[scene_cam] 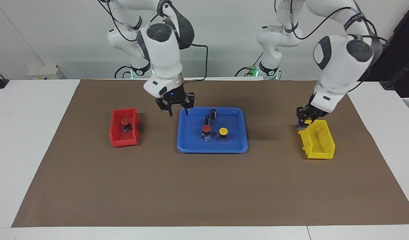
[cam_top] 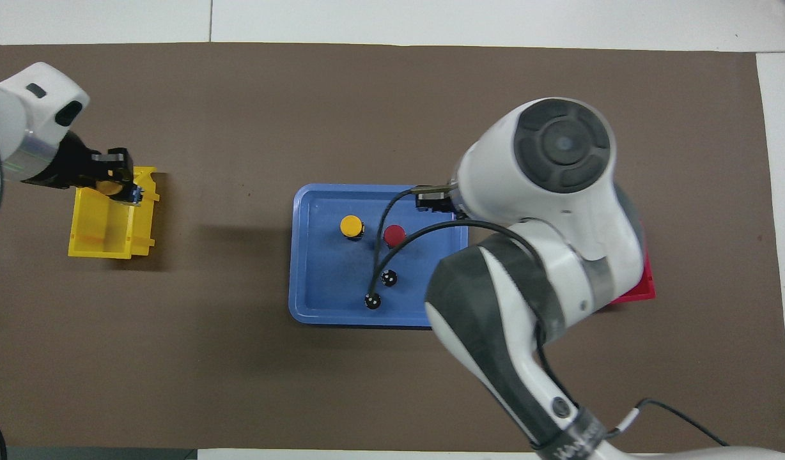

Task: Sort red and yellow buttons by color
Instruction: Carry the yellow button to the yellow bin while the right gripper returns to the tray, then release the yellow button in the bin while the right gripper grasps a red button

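My left gripper (scene_cam: 303, 122) is shut on a yellow button (cam_top: 109, 187) and hangs over the corner of the yellow bin (scene_cam: 319, 143) that lies toward the tray. My right gripper (scene_cam: 177, 111) is open with nothing in it, above the blue tray's (scene_cam: 191, 145) edge toward the right arm's end. On the tray stand a red button (scene_cam: 206, 128) and a yellow button (scene_cam: 222, 131), side by side. Another red button (scene_cam: 125, 121) sits in the red bin (scene_cam: 116, 140). In the overhead view my right arm hides most of the red bin.
Two capless black cylinders (scene_cam: 213, 113) (scene_cam: 207, 120) stand on the tray, nearer to the robots than the buttons. A brown mat (scene_cam: 204, 186) covers the table. The red bin is toward the right arm's end, the yellow bin toward the left arm's end.
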`<state>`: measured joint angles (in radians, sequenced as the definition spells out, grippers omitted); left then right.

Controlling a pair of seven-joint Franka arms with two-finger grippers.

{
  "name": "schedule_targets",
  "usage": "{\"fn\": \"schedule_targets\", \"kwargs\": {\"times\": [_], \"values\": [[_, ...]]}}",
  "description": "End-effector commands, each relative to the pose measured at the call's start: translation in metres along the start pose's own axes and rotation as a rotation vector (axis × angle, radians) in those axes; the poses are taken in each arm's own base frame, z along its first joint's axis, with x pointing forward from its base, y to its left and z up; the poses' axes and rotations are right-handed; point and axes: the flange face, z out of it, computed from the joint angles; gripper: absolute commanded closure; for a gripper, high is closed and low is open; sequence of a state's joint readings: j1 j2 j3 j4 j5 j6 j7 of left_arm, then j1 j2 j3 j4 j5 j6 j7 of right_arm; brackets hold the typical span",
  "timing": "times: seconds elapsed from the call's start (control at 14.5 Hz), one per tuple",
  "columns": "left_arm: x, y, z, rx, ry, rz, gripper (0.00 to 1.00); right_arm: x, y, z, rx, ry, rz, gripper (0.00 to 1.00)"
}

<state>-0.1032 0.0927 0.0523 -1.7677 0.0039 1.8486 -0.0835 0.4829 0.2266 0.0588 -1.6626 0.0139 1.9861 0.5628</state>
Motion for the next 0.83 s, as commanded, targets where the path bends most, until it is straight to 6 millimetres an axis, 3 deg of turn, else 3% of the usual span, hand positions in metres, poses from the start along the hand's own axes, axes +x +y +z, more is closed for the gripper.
{"fn": "schedule_targets", "kwargs": {"times": [0.0, 0.21, 0.35, 0.69, 0.76], "values": [[-0.007, -0.037, 0.024, -0.016, 0.048, 0.016, 0.99, 0.008, -0.028, 0.042, 0.003, 0.006, 0.048, 0.37], [-0.014, -0.058, 0.062, -0.014, 0.080, 0.011, 0.99, 0.001, -0.036, 0.076, 0.001, 0.020, 0.049, 0.40], [-0.024, -0.061, 0.092, -0.013, 0.071, 0.006, 0.99, -0.011, -0.052, 0.106, -0.001, 0.016, 0.031, 0.40], [-0.048, -0.069, 0.150, -0.011, 0.094, -0.003, 0.97, -0.022, -0.045, 0.127, -0.034, -0.001, 0.018, 0.40], [-0.051, -0.068, 0.157, -0.011, 0.086, -0.004, 0.91, -0.024, -0.043, 0.130, -0.038, -0.006, 0.020, 0.40]]}}
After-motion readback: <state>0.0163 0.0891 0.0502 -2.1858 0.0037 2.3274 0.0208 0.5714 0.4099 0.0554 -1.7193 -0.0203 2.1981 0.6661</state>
